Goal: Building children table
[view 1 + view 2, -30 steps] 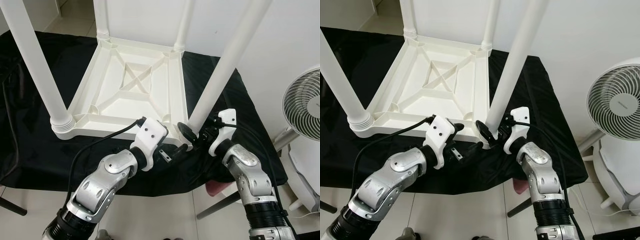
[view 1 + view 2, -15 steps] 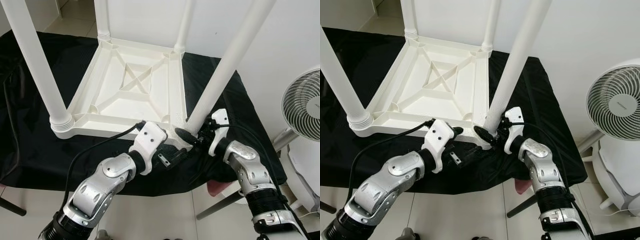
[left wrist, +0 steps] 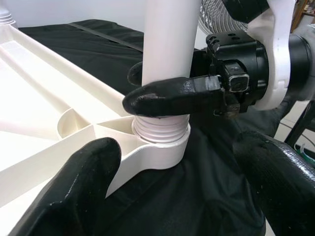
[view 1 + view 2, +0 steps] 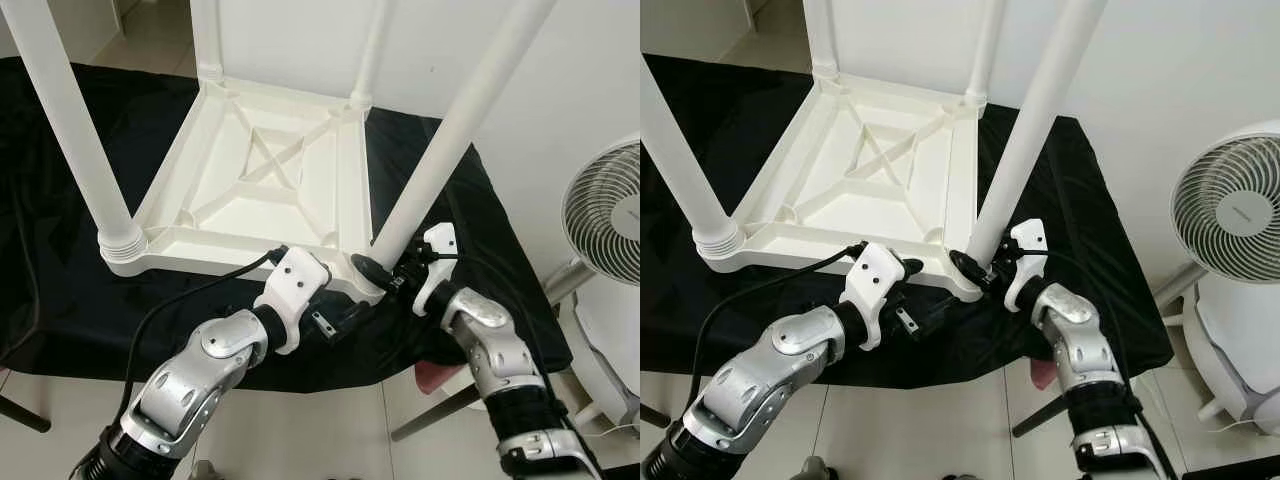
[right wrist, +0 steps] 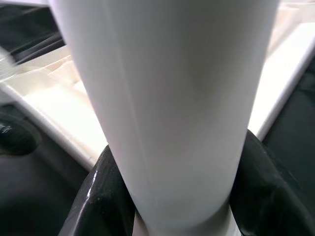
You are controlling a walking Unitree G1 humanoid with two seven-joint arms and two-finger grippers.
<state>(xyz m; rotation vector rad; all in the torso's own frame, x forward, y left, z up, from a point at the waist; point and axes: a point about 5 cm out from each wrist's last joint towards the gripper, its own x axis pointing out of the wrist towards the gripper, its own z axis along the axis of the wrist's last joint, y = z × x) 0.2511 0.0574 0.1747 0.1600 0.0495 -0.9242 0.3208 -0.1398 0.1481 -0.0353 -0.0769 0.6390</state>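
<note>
A white plastic children's table lies upside down on a black cloth, its legs pointing up. My right gripper is shut on the near right leg just above the threaded socket; its fingers wrap the leg on both sides. My left gripper is open at the same corner, held above the cloth. One left finger lies by the table's rim, the other sits over the cloth beyond the socket.
A white standing fan and a white appliance stand at the right. The cloth-covered surface ends just before my arms, with tiled floor below. A pink object and a slanted metal leg show under the near right edge.
My right gripper has slid down the near right leg toward its base. My left gripper has moved slightly back, away from that corner socket.
</note>
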